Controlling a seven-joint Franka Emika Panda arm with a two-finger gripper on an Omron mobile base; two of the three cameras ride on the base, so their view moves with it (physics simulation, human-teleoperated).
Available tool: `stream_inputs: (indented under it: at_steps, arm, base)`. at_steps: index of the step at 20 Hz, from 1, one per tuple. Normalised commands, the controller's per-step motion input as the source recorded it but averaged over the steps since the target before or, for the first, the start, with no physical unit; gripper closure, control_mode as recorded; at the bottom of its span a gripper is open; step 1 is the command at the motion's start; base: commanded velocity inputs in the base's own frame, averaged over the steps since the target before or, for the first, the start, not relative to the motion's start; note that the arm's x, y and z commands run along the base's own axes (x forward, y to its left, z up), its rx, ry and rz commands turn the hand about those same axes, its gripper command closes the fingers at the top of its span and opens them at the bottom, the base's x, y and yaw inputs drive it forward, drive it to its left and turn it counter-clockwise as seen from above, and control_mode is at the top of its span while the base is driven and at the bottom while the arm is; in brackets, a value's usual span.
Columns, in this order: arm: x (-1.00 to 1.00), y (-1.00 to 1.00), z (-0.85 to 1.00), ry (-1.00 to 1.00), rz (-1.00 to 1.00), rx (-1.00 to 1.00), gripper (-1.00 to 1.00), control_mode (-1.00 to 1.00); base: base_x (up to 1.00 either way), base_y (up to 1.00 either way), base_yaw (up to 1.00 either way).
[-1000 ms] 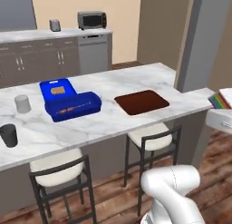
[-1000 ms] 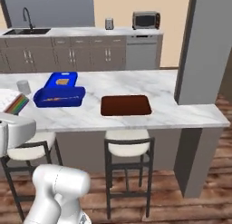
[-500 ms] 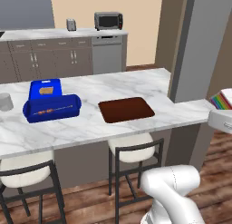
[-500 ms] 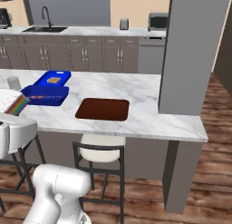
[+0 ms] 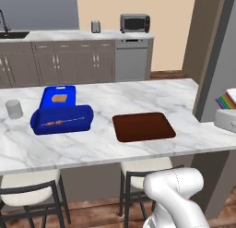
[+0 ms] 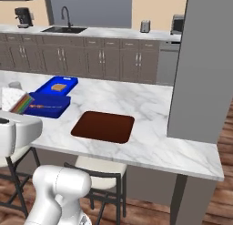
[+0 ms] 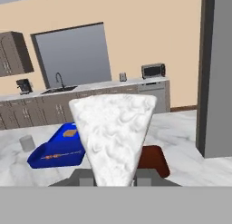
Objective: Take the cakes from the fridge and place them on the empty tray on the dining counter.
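Note:
My gripper (image 7: pixel 113 181) is shut on a cake (image 7: pixel 113 132), a wedge with white frosting that stands upright between the fingers. Its rainbow layers show at the right edge of the left base view as the cake (image 5: pixel 226 101), and at the left edge of the right base view as the cake (image 6: pixel 20 102). The dark brown tray (image 5: pixel 144 127) (image 6: pixel 103 126) (image 7: pixel 155 157) lies bare on the white marble dining counter (image 5: pixel 138 95) (image 6: pixel 150 146), ahead of and below the held cake. The fridge is out of view.
A blue box-like container (image 5: pixel 60 114) (image 6: pixel 48 99) and a grey cup (image 5: pixel 14 109) sit on the counter left of the tray. Stools (image 5: pixel 27 195) (image 6: pixel 100 167) stand under the front edge. A tall grey pillar (image 6: pixel 205 60) rises right of the tray.
The base has driven and turned, so the whole scene has shifted; the tray and counter now sit nearer and more central. The cake stays in the shut gripper.

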Motion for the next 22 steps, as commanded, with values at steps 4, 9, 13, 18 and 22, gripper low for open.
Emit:
stream_inputs:
  at_steps: [4, 9, 13, 18, 22]
  arm:
    - [0.0, 0.0, 0.0, 0.0, 0.0, 0.0, 1.0, 1.0]
    - [0.0, 0.0, 0.0, 0.0, 0.0, 0.0, 1.0, 1.0]
    - [0.0, 0.0, 0.0, 0.0, 0.0, 0.0, 1.0, 1.0]
    - [0.6, 0.0, -0.03, 0.23, 0.17, 0.0, 1.0, -1.0]
    - [1.0, 0.0, -0.13, 0.34, 0.26, 0.0, 1.0, -1.0]
  base:
    - [0.66, 0.0, 0.16]
    - [0.92, 0.0, 0.02]
    - [0.96, 0.01, 0.0]
    - [0.4, 0.0, 0.06]
    - [0.0, 0.0, 0.0]
